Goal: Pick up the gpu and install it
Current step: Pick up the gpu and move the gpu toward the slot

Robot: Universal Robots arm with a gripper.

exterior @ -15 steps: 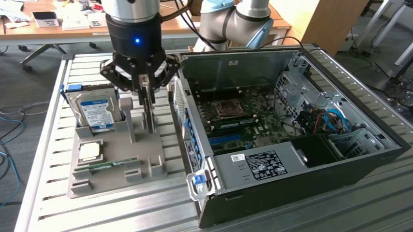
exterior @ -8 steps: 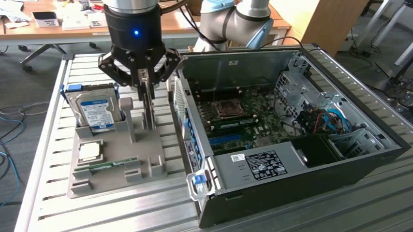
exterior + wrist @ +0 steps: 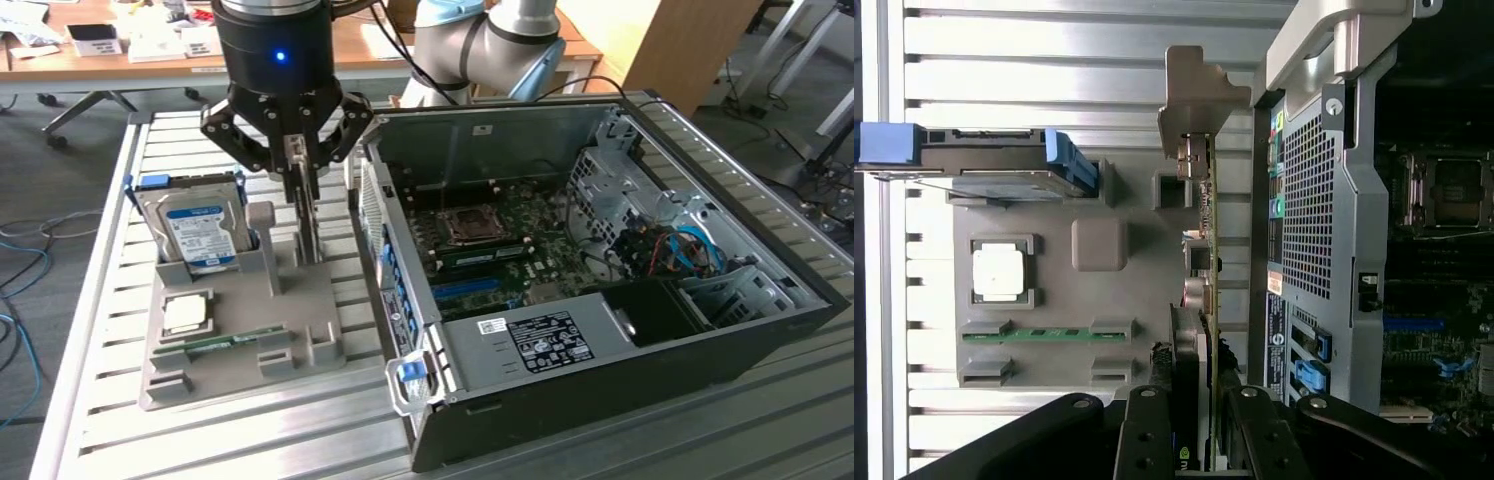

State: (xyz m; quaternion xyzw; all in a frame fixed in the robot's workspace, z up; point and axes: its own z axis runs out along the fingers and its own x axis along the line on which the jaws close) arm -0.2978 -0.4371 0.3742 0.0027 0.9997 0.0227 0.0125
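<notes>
Grey fixture (image 3: 300,300) beside open computer case (image 3: 747,330): gpu (image 3: 311,215) stands upright on edge over the fixture's case-side slot. Gripper (image 3: 304,160) jaws closed against both faces of the card's top edge

Bright even daylight, soft shadows

A slatted metal bench (image 3: 267,440) fills the lower frame. At the left edge lies grey carpeted floor (image 3: 54,190) with loose blue cables (image 3: 16,255). A wooden desk (image 3: 160,68) with papers crosses the upper left, above a castored chair base (image 3: 94,105). A light wooden panel (image 3: 667,40) stands upper right. Lighting is bright and even.
</notes>
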